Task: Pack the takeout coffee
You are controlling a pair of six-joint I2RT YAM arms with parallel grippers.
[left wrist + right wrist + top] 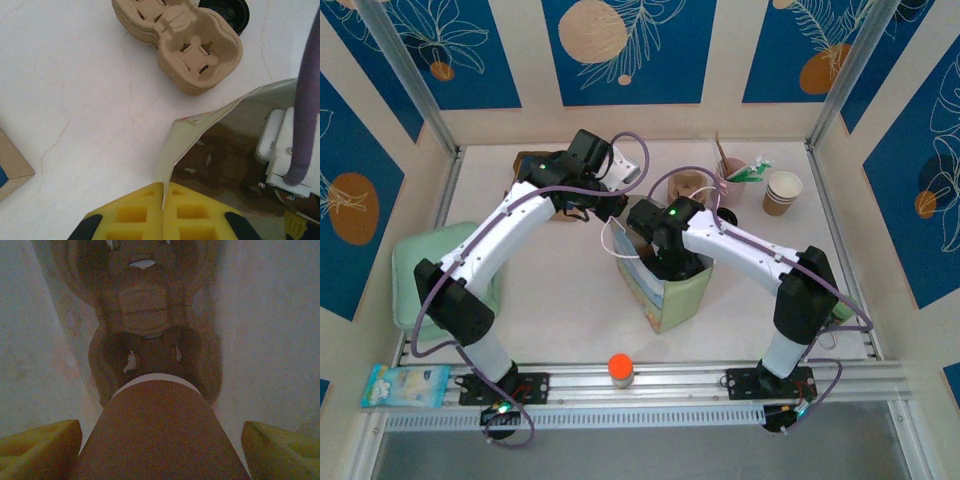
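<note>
Down inside the bag [672, 300], the right gripper [160, 440] is clamped on a paper cup [159, 407], which is likely light, thin-walled and easily crushed, so best held gently around its body. It hangs above the carrier [145, 305] on the bag's floor. The left gripper [162, 200] pinches the bag's rim, fingers together; the bag's close walls crowd the cup, and spare carriers [185, 45] lie just outside the bag.
</note>
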